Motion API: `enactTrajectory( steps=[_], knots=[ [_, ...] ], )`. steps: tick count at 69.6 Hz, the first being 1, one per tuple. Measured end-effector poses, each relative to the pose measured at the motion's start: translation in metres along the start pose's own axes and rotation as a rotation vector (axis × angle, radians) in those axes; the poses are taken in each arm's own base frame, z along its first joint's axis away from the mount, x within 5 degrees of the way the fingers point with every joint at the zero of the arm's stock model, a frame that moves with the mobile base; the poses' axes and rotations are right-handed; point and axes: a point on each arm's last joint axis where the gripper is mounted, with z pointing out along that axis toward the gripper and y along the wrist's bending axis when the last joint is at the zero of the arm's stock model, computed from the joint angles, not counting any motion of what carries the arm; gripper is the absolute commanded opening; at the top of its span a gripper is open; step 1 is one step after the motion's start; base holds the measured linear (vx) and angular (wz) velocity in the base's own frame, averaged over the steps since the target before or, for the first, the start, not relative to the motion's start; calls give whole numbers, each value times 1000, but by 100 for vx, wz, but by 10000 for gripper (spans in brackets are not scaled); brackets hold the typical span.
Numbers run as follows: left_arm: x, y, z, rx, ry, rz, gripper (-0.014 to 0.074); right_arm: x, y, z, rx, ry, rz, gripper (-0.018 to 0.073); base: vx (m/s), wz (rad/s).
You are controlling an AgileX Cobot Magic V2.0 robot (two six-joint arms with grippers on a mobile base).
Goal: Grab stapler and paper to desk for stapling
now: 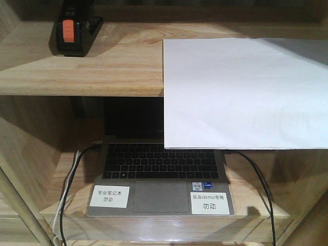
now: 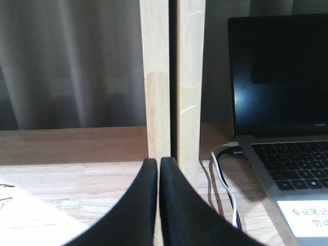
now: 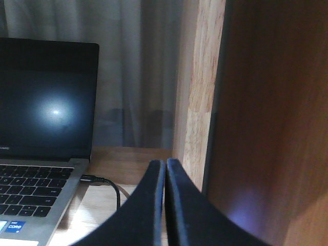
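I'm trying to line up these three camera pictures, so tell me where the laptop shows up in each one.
Front view: the laptop lies open at lower centre, beneath the upper shelf.
Left wrist view: it fills the right edge, showing the dark screen and a keyboard corner.
Right wrist view: it is at the left edge, showing the screen and keys.
Shared landmark: the light-wood shelf board it rests on.

Light-wood shelving (image 1: 77, 72); grey curtain (image 2: 66, 61) behind, probably; warm light.

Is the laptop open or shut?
Open: the laptop has its keyboard exposed, and both wrist views show its dark screen standing upright.
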Motion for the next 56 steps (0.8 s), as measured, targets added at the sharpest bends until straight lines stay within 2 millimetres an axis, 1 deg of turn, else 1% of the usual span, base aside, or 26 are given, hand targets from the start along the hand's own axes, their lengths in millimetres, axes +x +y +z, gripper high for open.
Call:
enactTrajectory(
  steps=[56],
  knots=[
    [0,0,0,0,0,0,-6,0,0,0,0,0,0,-10,0,0]
  ],
)
